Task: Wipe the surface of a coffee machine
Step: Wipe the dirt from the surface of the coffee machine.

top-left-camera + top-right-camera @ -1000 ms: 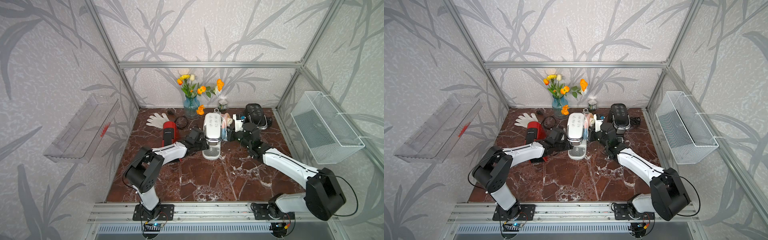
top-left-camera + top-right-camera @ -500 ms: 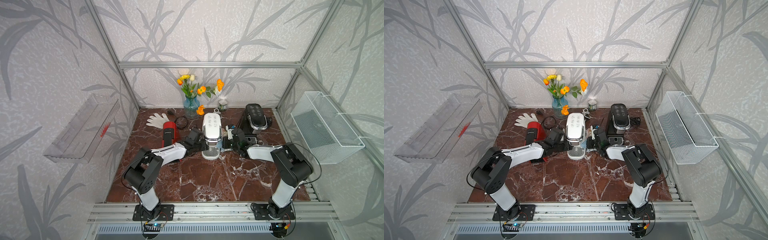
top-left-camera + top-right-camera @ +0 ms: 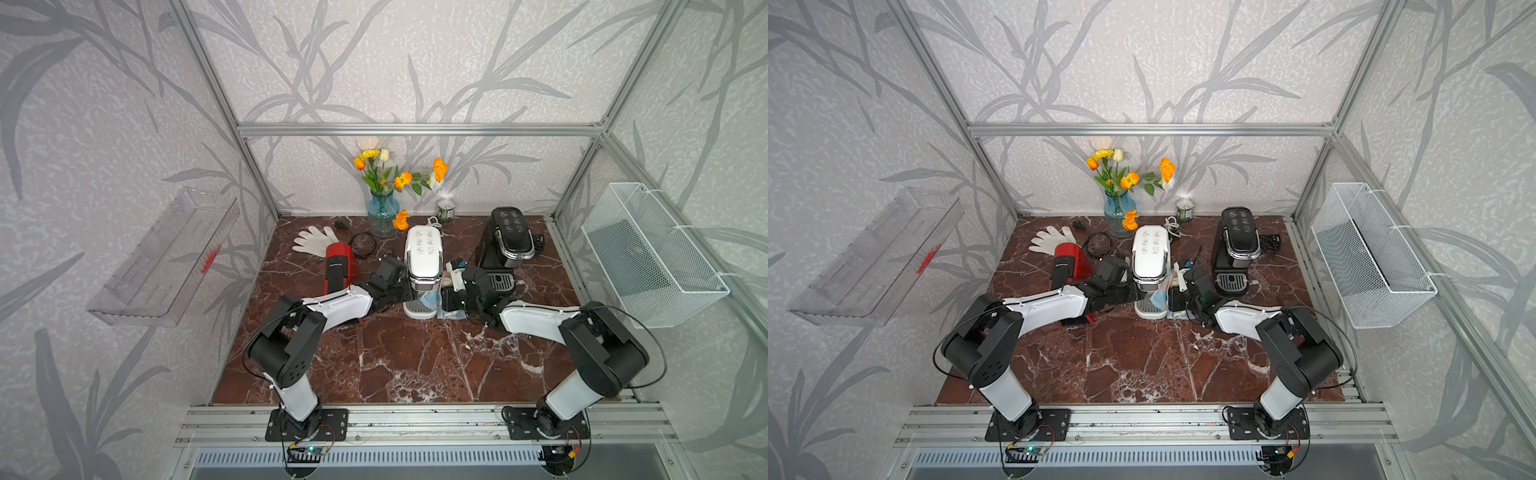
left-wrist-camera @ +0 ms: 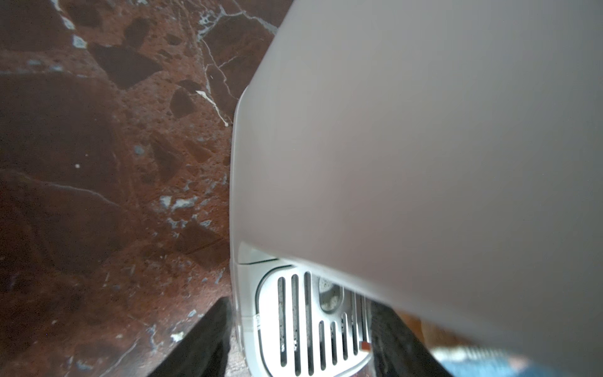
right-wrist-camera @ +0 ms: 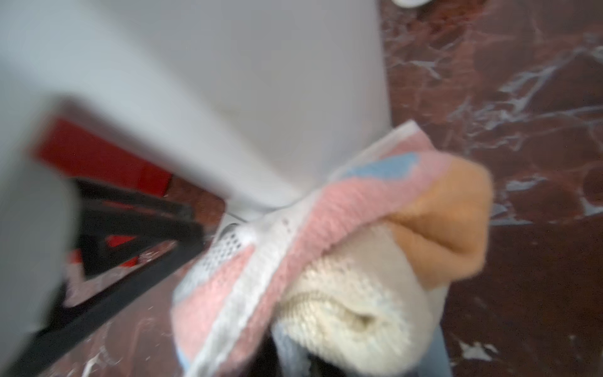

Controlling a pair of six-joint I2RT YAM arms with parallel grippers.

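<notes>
At desk (image 3: 415, 365) centre, a touch toward 12 o'clock, stands the white machine (image 3: 423, 255). From 7 o'clock the left arm lies low, its forearm nearly level, and reaches the machine's 9 o'clock side. The left end effector (image 4: 300, 339) clasps the drip-tray base, one finger (image 4: 202, 346) on each flank, as the left wrist view shows. From 5 o'clock the right arm folds sharply at the elbow, and its forearm runs low over the desk to the machine's 3 o'clock side. The right end effector (image 3: 444, 301) is clenched on the cloth (image 5: 326, 261) — pink, blue, orange and cream, bunched up. The cloth presses against the machine's lower body beside the tray; both top views show it at the machine's foot, near its 4 o'clock corner.

A second ago the right arm was stretched longer and the cloth sat higher, against the machine's upper 3 o'clock side. It has since dropped to the base, and the elbow is bent tighter. The left arm and the machine have not shifted.
</notes>
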